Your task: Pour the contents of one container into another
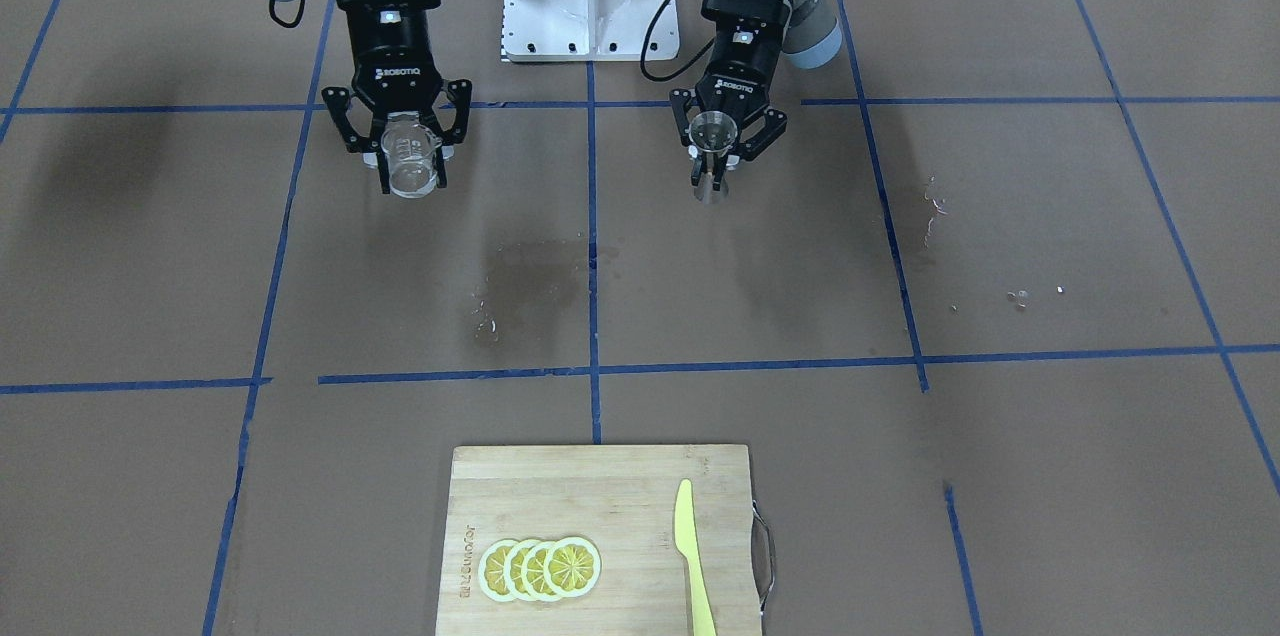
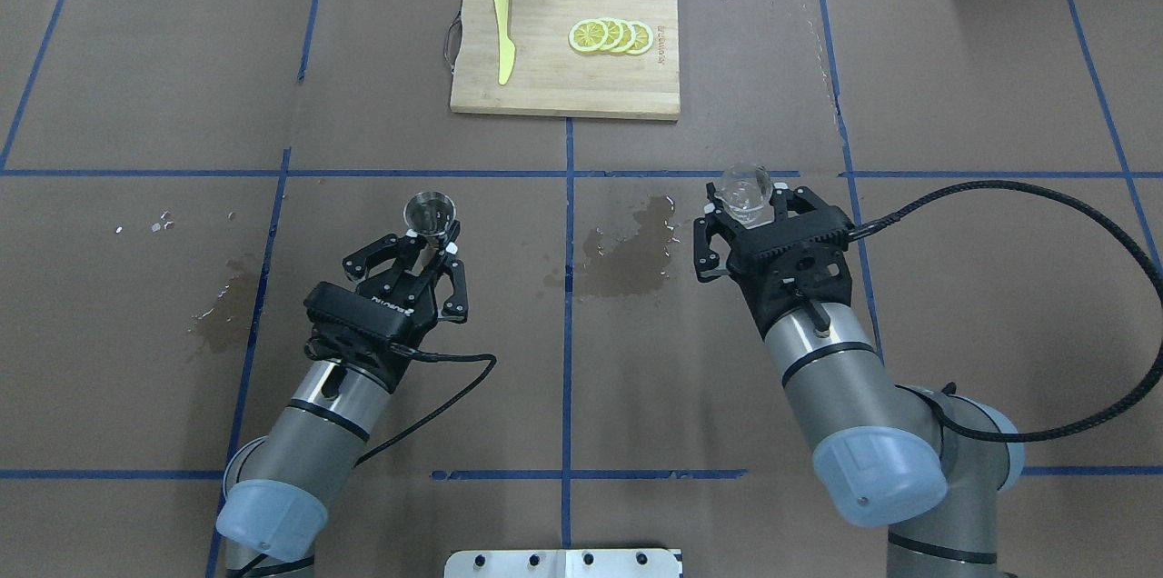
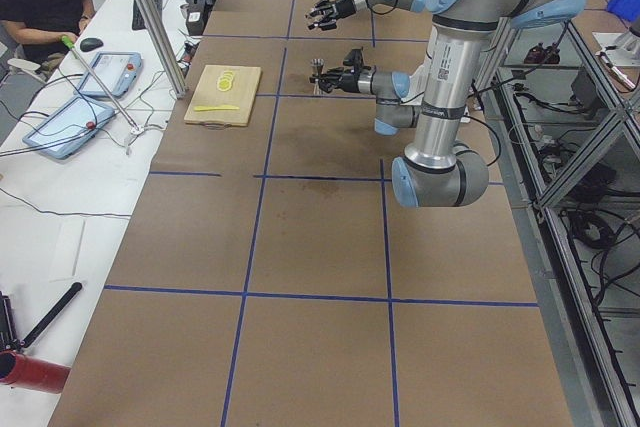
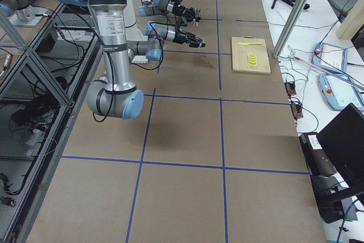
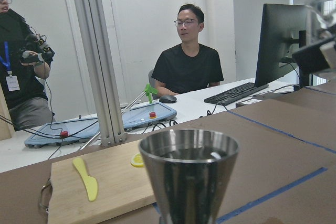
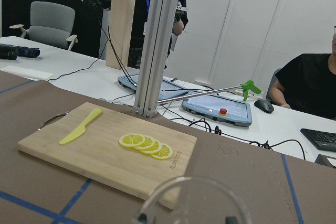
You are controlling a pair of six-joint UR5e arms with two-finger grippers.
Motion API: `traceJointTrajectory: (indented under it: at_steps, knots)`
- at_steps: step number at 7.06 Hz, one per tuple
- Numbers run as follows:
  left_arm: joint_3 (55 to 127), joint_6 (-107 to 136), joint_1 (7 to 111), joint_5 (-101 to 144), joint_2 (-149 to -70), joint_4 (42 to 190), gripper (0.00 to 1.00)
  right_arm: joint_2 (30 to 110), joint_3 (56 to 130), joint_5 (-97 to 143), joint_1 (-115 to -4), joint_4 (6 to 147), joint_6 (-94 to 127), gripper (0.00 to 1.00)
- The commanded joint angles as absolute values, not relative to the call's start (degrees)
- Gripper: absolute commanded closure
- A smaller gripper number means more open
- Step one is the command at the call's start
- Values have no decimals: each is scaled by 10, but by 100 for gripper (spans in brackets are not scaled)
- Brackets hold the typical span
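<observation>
1. two grippers show in the front-facing view. at upper left the right gripper [image 1: 412,178] is clamped around the glass cup [image 1: 409,162]. at upper centre the left gripper [image 1: 712,172] pinches the steel jigger [image 1: 714,131]. the vessels are well apart, so we judge that both are grasped and the pour is over. at the bottom lies one cutting board [image 1: 560,496] with four lemon slices [image 1: 540,568] and one yellow knife [image 1: 690,556].
2. overhead, the steel jigger [image 2: 430,211] is at centre left in the left gripper [image 2: 432,242] and the glass cup [image 2: 745,187] at centre right in the right gripper [image 2: 745,210]. one wet patch [image 2: 627,260] lies between them. next, we think, the cup and the jigger must move further apart and stay upright, since spilling is the risk.
3. from the left end we count two arms and one jigger [image 3: 317,75] at upper centre. we cannot tell the finger state there.
4. from the right end we count one board [image 4: 259,68] and again two arms.
5. left wrist: one jigger [image 5: 189,177] fills the bottom centre, mouth up. we cannot tell its contents.
6. right wrist: one cup [image 6: 194,203] rim sits at the bottom edge, with four slices [image 6: 146,146] and one knife [image 6: 80,127] beyond.
</observation>
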State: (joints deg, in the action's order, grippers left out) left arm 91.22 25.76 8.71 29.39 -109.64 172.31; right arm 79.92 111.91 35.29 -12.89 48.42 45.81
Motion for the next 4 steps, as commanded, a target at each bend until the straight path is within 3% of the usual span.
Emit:
traceJointTrajectory:
  at_steps: [1,4]
  knots:
    - [919,258,87,250,-986,1836,100,854,1119,359,-129,429,463,100]
    - [907,271,79,231,-900,1933,100,865,1115,359,-132,429,482,100]
